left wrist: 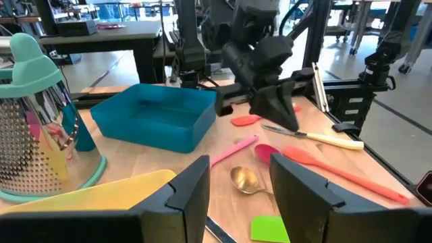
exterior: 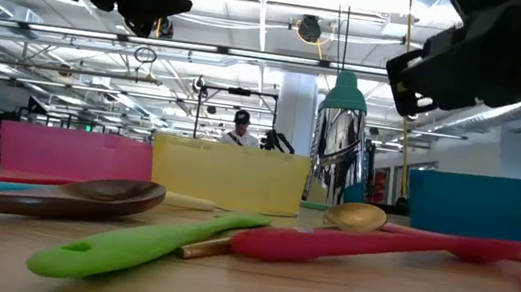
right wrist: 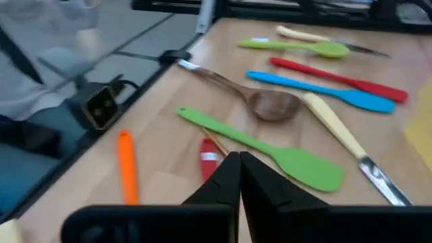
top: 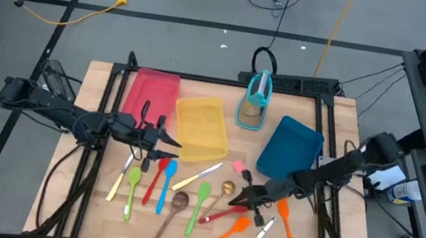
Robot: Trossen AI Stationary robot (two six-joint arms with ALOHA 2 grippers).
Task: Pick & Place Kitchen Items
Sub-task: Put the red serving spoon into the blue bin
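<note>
My right claw [top: 242, 199] is pinched shut on nothing, low and right of centre in the overhead frame. The red spatula [top: 220, 215] lies just below-left, long axis slanting up-right. My left claw [top: 165, 147], open, hovers farther off.

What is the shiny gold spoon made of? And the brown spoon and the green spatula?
The gold spoon looks like polished metal: its bowl mirrors the ceiling lights. The brown spoon seems to be wood, or plastic coloured like it, dark with a soft sheen. The green spatula looks like matte silicone or plastic: smooth, rounded, no sharp reflections.
</note>
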